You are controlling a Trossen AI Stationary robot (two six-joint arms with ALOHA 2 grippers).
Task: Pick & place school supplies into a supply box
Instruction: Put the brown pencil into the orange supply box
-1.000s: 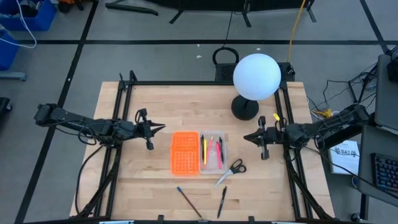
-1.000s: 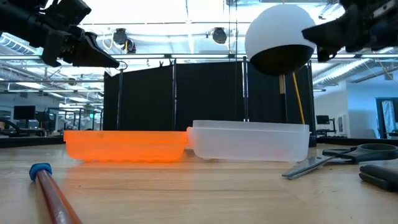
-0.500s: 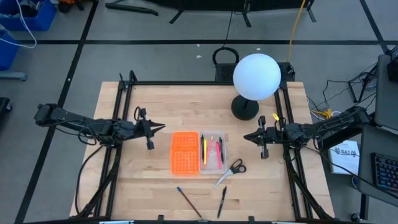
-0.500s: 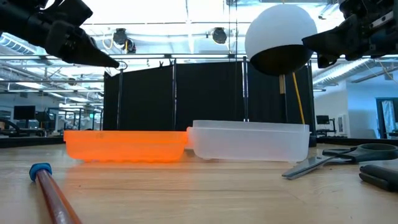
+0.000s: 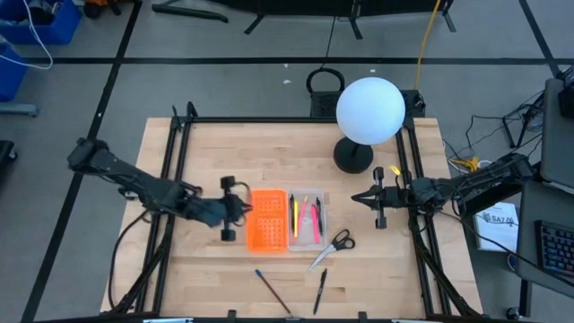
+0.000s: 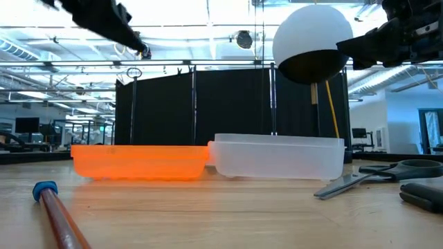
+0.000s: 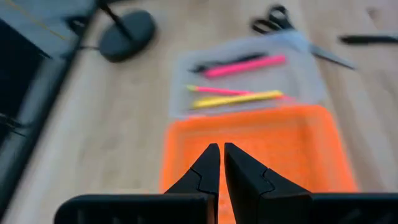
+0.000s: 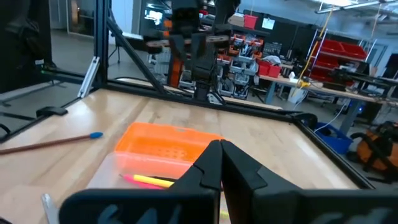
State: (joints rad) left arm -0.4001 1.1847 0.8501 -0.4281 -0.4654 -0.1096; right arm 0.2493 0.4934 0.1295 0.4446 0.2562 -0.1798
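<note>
**Left gripper over the orange lid, box partly filled**

We see the supply box (image 5: 305,219) near the middle of the table: a shallow clear plastic tray, joined along one long side to an equal-sized orange perforated lid (image 5: 266,221) that lies open and flat on the left arm's side. In the tray lie a yellow pen (image 5: 295,215), a pink pen (image 5: 316,221), a thinner pink-and-yellow one between them in the left wrist view, and a dark pen (image 7: 214,63) along the far wall. From the low view the tray reads as frosted and translucent, and its contents cannot be made out.

We find no readable writing or labels on the box or the supplies.

The scissors (image 5: 334,248), black-handled with silver blades, lie on the wood just beside the tray's near right corner, blades slightly parted. A dark pen (image 5: 319,292) and a brown pencil with a blue end (image 5: 272,289) rest well apart from the box near the table's front edge.

The left gripper (image 5: 235,208) sits at the outer edge of the orange lid, above it, its fingers pressed together on nothing. The right gripper (image 5: 357,198) waits beside the tray's right side, apart from it, fingers likewise closed and empty. A white globe lamp (image 5: 369,110) stands at the table's far side.
</note>
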